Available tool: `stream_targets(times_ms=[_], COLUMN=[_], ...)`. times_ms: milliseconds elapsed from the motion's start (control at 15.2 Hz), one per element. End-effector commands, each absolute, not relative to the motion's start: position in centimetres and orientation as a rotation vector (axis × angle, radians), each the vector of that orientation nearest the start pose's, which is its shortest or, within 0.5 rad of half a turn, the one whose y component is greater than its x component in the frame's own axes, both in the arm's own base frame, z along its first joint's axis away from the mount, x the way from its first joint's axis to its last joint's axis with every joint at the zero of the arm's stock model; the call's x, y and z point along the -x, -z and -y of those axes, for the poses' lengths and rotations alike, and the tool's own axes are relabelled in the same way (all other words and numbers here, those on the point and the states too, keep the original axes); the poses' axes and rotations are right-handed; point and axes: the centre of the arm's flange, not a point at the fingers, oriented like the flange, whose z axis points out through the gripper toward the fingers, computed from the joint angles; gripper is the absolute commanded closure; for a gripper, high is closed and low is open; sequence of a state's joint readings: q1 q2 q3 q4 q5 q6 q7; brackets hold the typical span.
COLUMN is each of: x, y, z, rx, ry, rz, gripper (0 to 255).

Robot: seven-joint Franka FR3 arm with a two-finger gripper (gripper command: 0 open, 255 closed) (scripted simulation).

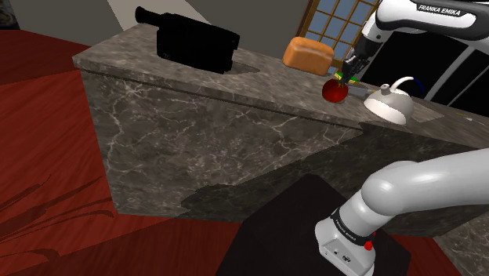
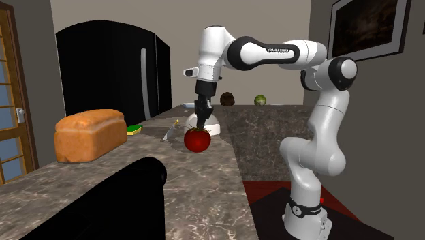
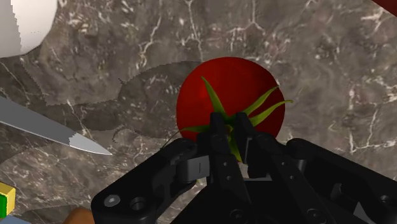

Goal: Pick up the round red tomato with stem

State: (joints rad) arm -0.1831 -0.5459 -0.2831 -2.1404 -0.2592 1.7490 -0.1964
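Observation:
A round red tomato (image 3: 232, 83) with a green leafy stem lies right under my gripper (image 3: 229, 122). The black fingers are shut on the stem, pressed close together with green leaves poking out beside them. In the shoulder view the tomato (image 1: 335, 92) hangs below the gripper (image 1: 345, 75) over the far end of the marble counter (image 1: 196, 86). In the second exterior view the gripper (image 2: 199, 123) points straight down onto the tomato (image 2: 197, 140). The tomato's shadow falls a little off to one side on the marble, so it seems slightly raised.
A bread loaf (image 1: 310, 55) stands behind the tomato. A white domed object (image 1: 389, 102) sits close beside it, and a knife (image 3: 44, 124) lies nearby. A large black object (image 1: 196, 39) occupies the counter's other end. A yellow-green sponge (image 2: 133, 128) lies by the loaf.

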Motion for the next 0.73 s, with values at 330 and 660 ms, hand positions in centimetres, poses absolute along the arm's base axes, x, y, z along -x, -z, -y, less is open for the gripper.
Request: stream_targets(times_ms=[330,660], x=[-33.9,-33.9], y=[-64.6,-67.3], z=[22.5,22.5], rx=[3.267,3.267], ry=[0.149,0.149], rz=[-0.347,-0.347], gripper=[255,255])
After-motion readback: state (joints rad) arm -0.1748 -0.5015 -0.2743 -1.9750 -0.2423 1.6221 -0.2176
